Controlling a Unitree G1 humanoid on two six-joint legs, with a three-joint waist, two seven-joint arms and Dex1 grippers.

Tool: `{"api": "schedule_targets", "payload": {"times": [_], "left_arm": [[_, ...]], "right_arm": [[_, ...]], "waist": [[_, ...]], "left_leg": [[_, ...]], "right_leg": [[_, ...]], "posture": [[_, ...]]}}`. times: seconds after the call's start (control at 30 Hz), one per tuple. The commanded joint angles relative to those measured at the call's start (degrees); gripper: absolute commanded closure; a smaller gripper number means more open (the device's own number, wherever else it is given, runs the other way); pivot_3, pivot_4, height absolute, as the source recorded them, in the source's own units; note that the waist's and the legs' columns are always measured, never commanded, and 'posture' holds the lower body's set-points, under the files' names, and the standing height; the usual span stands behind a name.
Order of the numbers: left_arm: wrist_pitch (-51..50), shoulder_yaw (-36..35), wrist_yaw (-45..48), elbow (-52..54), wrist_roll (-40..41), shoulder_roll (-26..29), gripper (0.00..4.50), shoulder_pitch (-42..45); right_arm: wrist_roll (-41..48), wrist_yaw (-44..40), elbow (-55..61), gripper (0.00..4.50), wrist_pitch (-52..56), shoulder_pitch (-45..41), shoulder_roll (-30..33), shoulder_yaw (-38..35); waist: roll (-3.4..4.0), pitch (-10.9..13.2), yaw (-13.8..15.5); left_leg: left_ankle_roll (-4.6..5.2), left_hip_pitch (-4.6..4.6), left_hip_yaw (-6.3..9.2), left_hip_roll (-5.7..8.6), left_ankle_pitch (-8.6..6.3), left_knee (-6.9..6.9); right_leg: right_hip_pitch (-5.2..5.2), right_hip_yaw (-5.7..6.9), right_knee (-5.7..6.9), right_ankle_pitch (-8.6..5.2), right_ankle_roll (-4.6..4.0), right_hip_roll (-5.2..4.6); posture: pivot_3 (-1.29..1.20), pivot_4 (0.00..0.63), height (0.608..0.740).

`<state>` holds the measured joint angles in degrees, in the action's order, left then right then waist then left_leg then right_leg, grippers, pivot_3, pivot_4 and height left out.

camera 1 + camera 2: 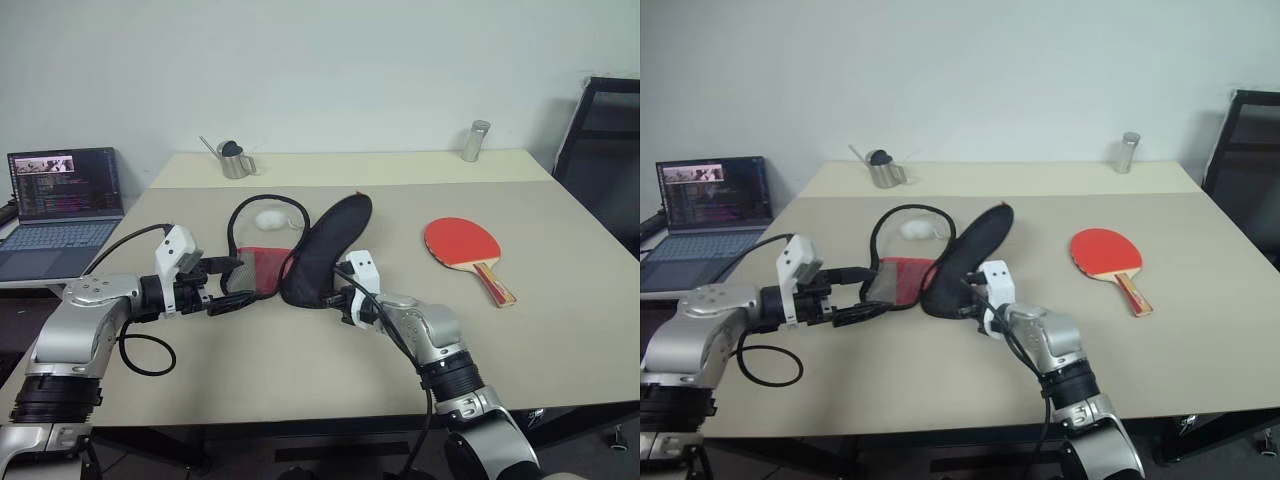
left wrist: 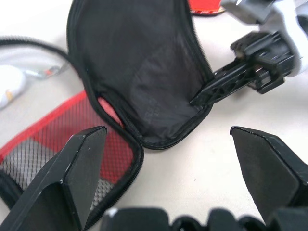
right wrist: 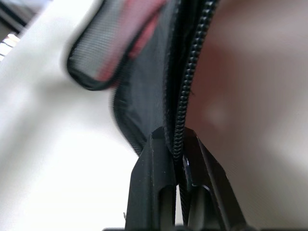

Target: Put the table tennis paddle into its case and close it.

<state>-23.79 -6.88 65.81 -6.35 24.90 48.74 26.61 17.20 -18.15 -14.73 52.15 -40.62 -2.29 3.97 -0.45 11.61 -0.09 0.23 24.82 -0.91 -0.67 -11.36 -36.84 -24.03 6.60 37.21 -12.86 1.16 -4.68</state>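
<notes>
Paddle [image 1: 462, 243] is lying on the bench [image 1: 560, 330], well apart from the case [image 1: 325, 250], so nothing's packed yet. Right gripper [image 1: 330, 297] pinches the case's black flap rim; left gripper [image 1: 235, 285] gapes beside its red half.

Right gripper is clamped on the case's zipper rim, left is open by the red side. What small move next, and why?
Probably bring the open left gripper onto the red mesh half to pin it, while the right gripper holds the black flap up. The case gapes open, and the paddle lies apart on the table.
</notes>
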Motion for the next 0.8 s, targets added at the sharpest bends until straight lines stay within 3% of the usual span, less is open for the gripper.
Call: {"api": "schedule_targets", "payload": {"times": [0.03,0.5,0.8], "left_arm": [[-0.67,-0.21,0.39,4.24,1.68,-0.56,0.0,0.66],[-0.92,2.79,5.0,3.57,0.63,0.15,0.0,1.98],[-1.42,4.42,6.05,4.07,0.5,-0.58,0.0,3.15]], "right_arm": [[2.09,-1.75,5.2,4.41,4.41,1.94,2.49,-0.82],[9.86,-8.66,24.15,4.41,22.19,10.64,20.44,-2.02],[13.39,-10.09,28.62,4.41,27.33,12.27,26.16,-5.03]], "waist": [[0.0,0.0,0.01],[-0.05,-0.03,0.39],[-0.07,-0.03,0.4]], "left_leg": [[0.0,0.0,0.0,0.0,0.0,0.0],[0.0,0.02,0.0,0.05,0.0,-0.02],[0.0,0.04,0.0,0.04,-0.01,-0.02]], "right_leg": [[0.0,0.0,0.01,0.0,0.0,0.0],[0.02,0.04,-0.06,0.0,0.0,-0.04],[0.02,0.06,-0.09,0.0,0.0,-0.04]], "posture": [[0.0,0.15,0.74],[0.0,0.15,0.74],[0.0,0.15,0.74]]}}
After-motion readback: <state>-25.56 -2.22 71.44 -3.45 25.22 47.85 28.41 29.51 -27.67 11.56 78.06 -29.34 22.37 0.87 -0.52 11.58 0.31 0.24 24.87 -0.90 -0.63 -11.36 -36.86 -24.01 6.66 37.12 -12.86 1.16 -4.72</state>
